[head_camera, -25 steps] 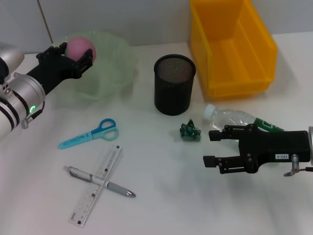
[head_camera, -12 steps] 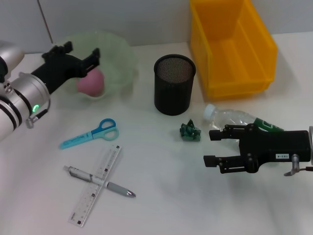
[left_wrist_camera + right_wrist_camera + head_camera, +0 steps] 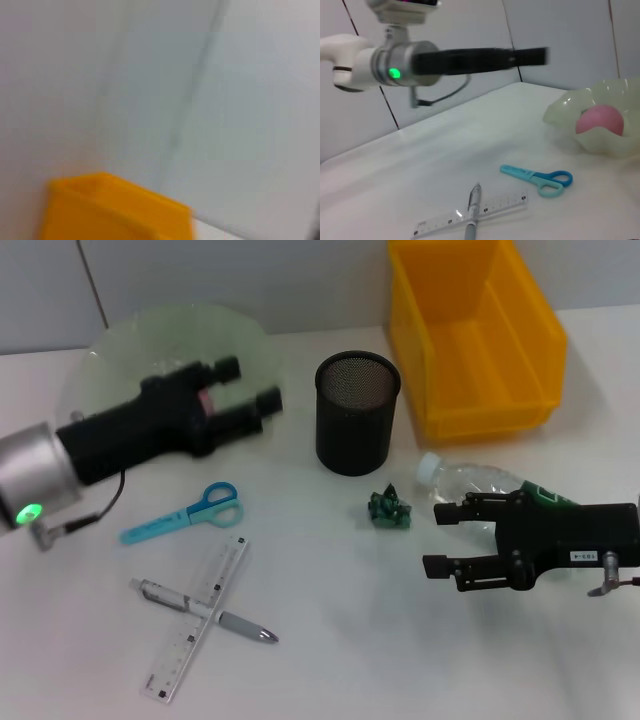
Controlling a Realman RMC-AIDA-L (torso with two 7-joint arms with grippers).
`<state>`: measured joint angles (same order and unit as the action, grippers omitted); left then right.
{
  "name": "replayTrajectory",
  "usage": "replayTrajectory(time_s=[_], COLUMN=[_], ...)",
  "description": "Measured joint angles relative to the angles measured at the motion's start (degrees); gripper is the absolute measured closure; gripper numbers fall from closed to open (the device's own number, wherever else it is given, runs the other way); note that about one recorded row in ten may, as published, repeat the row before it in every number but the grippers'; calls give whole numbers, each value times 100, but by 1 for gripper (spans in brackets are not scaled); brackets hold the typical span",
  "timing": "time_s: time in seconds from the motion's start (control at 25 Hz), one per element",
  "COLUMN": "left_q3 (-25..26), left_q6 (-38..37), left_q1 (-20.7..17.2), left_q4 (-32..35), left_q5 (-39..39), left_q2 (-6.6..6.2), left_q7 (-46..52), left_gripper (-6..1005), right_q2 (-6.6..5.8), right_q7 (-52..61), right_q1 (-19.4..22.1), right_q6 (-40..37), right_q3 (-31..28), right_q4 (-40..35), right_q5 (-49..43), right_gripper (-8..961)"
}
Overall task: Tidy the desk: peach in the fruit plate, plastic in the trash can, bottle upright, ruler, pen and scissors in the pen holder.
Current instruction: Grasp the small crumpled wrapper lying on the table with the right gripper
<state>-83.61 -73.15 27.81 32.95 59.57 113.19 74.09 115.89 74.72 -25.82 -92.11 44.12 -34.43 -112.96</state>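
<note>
The pink peach point(image 3: 600, 120) lies in the pale green fruit plate point(image 3: 570, 115); in the head view my left gripper point(image 3: 250, 383) hangs open and empty over the plate point(image 3: 120, 350) and hides most of the peach. The black mesh pen holder point(image 3: 357, 410) stands at centre. Crumpled green plastic point(image 3: 388, 508) lies in front of it. The clear bottle point(image 3: 480, 483) lies on its side. My right gripper point(image 3: 437, 538) is open and empty just in front of the bottle. Blue scissors point(image 3: 185, 512), a clear ruler point(image 3: 225, 570) and a pen point(image 3: 240, 624) across it lie at the front left.
A yellow bin point(image 3: 470, 330) stands at the back right, behind the bottle; it also shows in the left wrist view point(image 3: 115, 210). The right wrist view shows the scissors point(image 3: 535, 176), pen point(image 3: 472, 207) and ruler point(image 3: 495, 206) on the white table.
My left gripper opened and let the peach go into the plate, then swung right toward the pen holder. The right gripper has barely moved.
</note>
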Motion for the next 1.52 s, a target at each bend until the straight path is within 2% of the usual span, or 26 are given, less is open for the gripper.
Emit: replayTrajectory(time_s=[0.12, 0.16, 0.24, 0.32, 0.4, 0.44, 0.52, 0.64, 0.72, 0.76, 0.8, 0.84, 0.92, 0.96, 1.0, 1.04, 1.08, 1.12, 1.16, 1.2, 1.28, 1.32, 1.36, 1.44, 1.52], left_q3=[15, 15, 22, 23, 84, 84, 390, 596, 778, 778, 800, 818, 858, 858, 873, 873, 888, 912, 912, 914, 919, 941, 941, 995, 1124], left_q6=[-652, -652, -1127, -1256, -1259, -1259, -1266, -1283, -1293, -1293, -1297, -1304, -1327, -1327, -1331, -1331, -1334, -1340, -1340, -1341, -1342, -1342, -1342, -1342, -1354], left_q1=[-41, -41, -103, -156, -215, -215, -224, -253, -331, -331, -362, -394, -467, -467, -484, -484, -499, -532, -532, -541, -561, -574, -574, -584, -597], left_q4=[45, 45, 217, 396, 608, 608, 626, 613, 599, 599, 602, 617, 634, 634, 635, 635, 635, 602, 602, 594, 584, 577, 577, 571, 571], left_q5=[443, 443, 1172, 1618, 2218, 2218, 2641, 2847, 3032, 3032, 3052, 3058, 3063, 3063, 3065, 3065, 3070, 3068, 3068, 3065, 3060, 3054, 3054, 3054, 3076], left_q2=[-122, -122, -128, -71, 64, 64, 194, 255, 303, 303, 313, 318, 330, 330, 330, 330, 329, 329, 329, 329, 328, 327, 327, 333, 354], left_q7=[151, 151, 168, 216, 379, 379, 378, 340, 276, 276, 256, 232, 172, 172, 164, 164, 160, 106, 106, 91, 66, 39, 39, 23, 12], left_gripper=[190, 190, 190, 190, 190, 190, 190, 190, 190, 190, 190, 190, 190, 190, 190, 190, 190, 189, 189, 189, 189, 189, 189, 189, 189], right_q2=[-32, -36, -41, -41, -41, -42, -41, -31, 3, 3, 17, 17, 4, 4, -42, -42, -65, -101, -101, -109, -67, 59, 59, 195, 300], right_q7=[9, 11, 14, 81, 117, 146, 245, 402, 1017, 1017, 1763, 1763, 2873, 2873, 3539, 3539, 3812, 4284, 4284, 4469, 4683, 4768, 4768, 4771, 4776], right_q1=[-1, -1, -1, -2, -2, -1, -7, -24, -95, -95, -245, -245, -558, -558, -839, -839, -976, -1314, -1314, -1502, -1825, -2123, -2123, -2315, -2510], right_q6=[-16, -24, -38, -86, -102, -116, -185, -272, -482, -482, -600, -600, -716, -716, -785, -785, -804, -791, -791, -764, -694, -595, -595, -435, -88], right_q3=[0, 0, 0, 24, 41, 50, 60, 71, 80, 80, 150, 150, 331, 331, 512, 512, 604, 878, 878, 999, 1142, 1269, 1269, 1432, 1956], right_q4=[-10, -20, -34, -127, -172, -206, -337, -513, -1068, -1068, -1659, -1659, -2332, -2332, -2660, -2660, -2751, -2823, -2823, -2822, -2784, -2741, -2741, -2707, -2531], right_q5=[0, 0, 0, -3, -11, -24, -85, -111, -226, -226, -418, -418, -737, -737, -930, -930, -1031, -1340, -1340, -1531, -1978, -2490, -2490, -2956, -3326], right_gripper=[165, 165, 165, 165, 166, 166, 166, 165, 166, 166, 166, 166, 166, 166, 166, 166, 165, 165, 165, 165, 165, 165, 165, 165, 165])
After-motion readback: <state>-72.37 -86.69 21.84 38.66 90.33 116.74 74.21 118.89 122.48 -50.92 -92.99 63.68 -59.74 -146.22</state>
